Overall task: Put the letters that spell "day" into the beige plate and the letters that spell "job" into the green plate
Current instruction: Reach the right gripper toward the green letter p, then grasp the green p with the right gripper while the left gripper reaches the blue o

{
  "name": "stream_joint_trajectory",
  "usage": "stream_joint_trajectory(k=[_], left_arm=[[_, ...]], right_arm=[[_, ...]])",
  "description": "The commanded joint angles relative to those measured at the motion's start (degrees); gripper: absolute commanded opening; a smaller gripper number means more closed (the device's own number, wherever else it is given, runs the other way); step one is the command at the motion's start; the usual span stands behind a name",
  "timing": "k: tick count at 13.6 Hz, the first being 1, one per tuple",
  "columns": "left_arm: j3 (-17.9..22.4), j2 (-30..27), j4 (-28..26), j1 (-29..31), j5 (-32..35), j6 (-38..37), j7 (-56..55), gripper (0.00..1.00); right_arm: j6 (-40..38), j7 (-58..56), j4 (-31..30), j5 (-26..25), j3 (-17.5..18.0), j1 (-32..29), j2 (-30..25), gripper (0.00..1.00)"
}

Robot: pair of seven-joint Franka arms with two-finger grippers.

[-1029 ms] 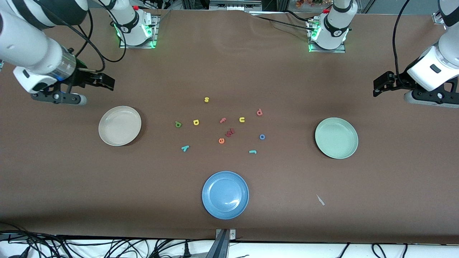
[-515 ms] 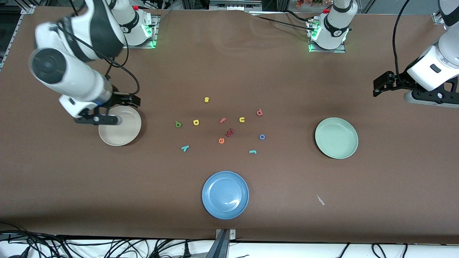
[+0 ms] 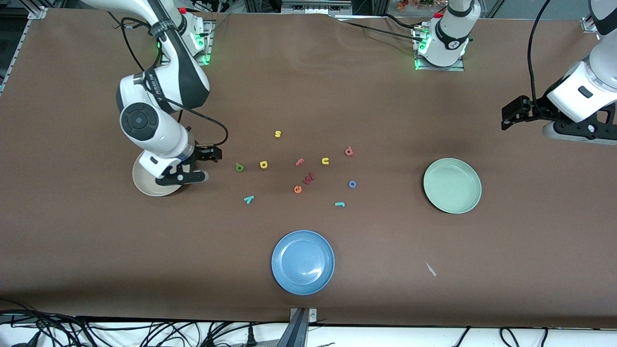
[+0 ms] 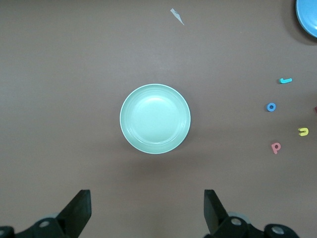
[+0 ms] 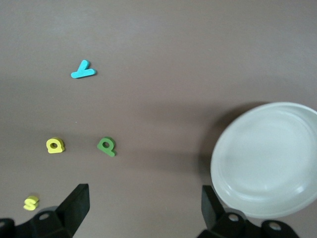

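My right gripper (image 3: pixel 182 177) hangs open and empty over the edge of the beige plate (image 3: pixel 144 185) (image 5: pixel 267 158), on the side toward the letters. Close by on the table lie the dark green "d" (image 3: pixel 239 167) (image 5: pixel 106 146), the yellow "a" (image 3: pixel 263 164) (image 5: pixel 55 145) and the teal "y" (image 3: pixel 248 199) (image 5: pixel 83 70). The pinkish-red "b" (image 3: pixel 349 151) (image 4: pixel 276 147), blue "o" (image 3: pixel 352 183) (image 4: pixel 271 106) and teal "j" (image 3: pixel 340 204) (image 4: pixel 285 80) lie toward the green plate (image 3: pixel 452 185) (image 4: pixel 155 118), which holds nothing. My left gripper (image 3: pixel 573 132) waits open at the left arm's end of the table.
A blue plate (image 3: pixel 302 261) sits nearer the front camera than the letters. Other letters lie among them: yellow "s" (image 3: pixel 277 134), yellow "u" (image 3: pixel 325 161), pink "f" (image 3: pixel 299 162), orange "e" (image 3: pixel 298 189), a dark red one (image 3: pixel 308 178). A pale scrap (image 3: pixel 430 269) lies near the front edge.
My right arm has swung in from the right arm's end of the table to the beige plate's edge nearest the letters. The left arm and the letters have not moved.
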Motion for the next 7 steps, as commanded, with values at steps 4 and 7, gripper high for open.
stream_joint_trajectory(k=[4, 7], left_arm=[[-1.4, 3.9, 1.4, -0.6, -0.8, -2.3, 0.1, 1.00], [-3.4, 7.6, 1.4, -1.3, -0.7, -2.5, 0.1, 1.00]], right_arm=[[15.1, -14.0, -10.9, 0.1, 0.5, -0.3, -1.0, 1.00], [19.0, -19.5, -11.7, 0.4, 2.2, -0.3, 1.1, 1.00]])
